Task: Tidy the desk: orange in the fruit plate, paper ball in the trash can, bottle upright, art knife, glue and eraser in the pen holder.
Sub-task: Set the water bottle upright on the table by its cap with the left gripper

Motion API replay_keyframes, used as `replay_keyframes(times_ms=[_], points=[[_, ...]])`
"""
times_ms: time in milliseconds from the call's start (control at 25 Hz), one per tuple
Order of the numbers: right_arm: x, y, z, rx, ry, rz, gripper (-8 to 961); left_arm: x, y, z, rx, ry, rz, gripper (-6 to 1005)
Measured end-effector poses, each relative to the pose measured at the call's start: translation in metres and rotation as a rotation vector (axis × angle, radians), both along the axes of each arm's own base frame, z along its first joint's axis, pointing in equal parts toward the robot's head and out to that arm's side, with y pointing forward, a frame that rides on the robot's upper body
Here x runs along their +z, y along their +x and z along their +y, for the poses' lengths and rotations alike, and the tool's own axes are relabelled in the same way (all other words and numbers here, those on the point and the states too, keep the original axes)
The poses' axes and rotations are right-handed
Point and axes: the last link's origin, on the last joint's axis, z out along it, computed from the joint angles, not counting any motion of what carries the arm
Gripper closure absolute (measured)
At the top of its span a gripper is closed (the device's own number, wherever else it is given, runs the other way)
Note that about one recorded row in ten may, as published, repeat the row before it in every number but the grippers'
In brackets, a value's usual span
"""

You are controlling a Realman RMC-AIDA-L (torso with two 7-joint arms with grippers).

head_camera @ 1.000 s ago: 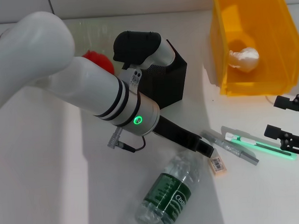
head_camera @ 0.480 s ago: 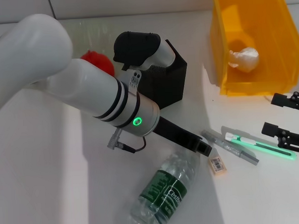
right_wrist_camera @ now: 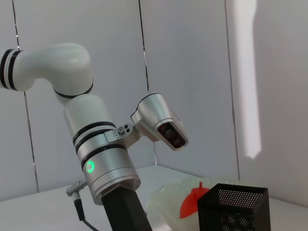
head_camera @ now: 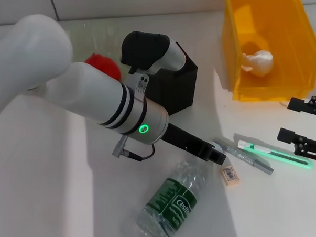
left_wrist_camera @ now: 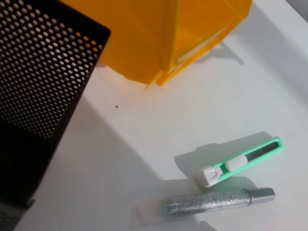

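White left arm has a gripper (head_camera: 216, 157); whether it's spread, I cannot tell. Right gripper (head_camera: 301, 124), edge-cropped, gapes empty. Clear, green-labelled plastic bottle (head_camera: 175, 201) reads "C'est…".

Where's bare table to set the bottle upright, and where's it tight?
Free: the wide white table on the robot's left of the lying clear plastic bottle. Crowded: between the bottle and the right gripper, where the tan eraser, silver glue stick and green art knife lie, with the left gripper over them.
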Motion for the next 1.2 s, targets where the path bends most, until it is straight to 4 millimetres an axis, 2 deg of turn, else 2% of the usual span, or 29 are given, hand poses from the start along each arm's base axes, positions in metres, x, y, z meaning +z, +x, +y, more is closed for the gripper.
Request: replay_keyframes(times_ms=[680, 760, 1080, 1200], points=[[0.005, -0.002, 0.005, -0.015, 0.034, 0.029, 233, 0.033, -0.025, 0.001, 0.023, 0.084, -0.132, 554], [0.006, -0.002, 0.007, -0.018, 0.039, 0.035, 233, 0.042, -0.029, 0.000, 0.008, 0.098, -0.160, 554], [0.007, -0.004, 0.008, -0.017, 0.044, 0.043, 233, 0.049, -0.032, -0.002, 0.003, 0.107, -0.209, 554], [0.008, -0.004, 0.008, -0.020, 0.054, 0.050, 233, 0.064, -0.040, -0.006, -0.016, 0.127, -0.301, 554]])
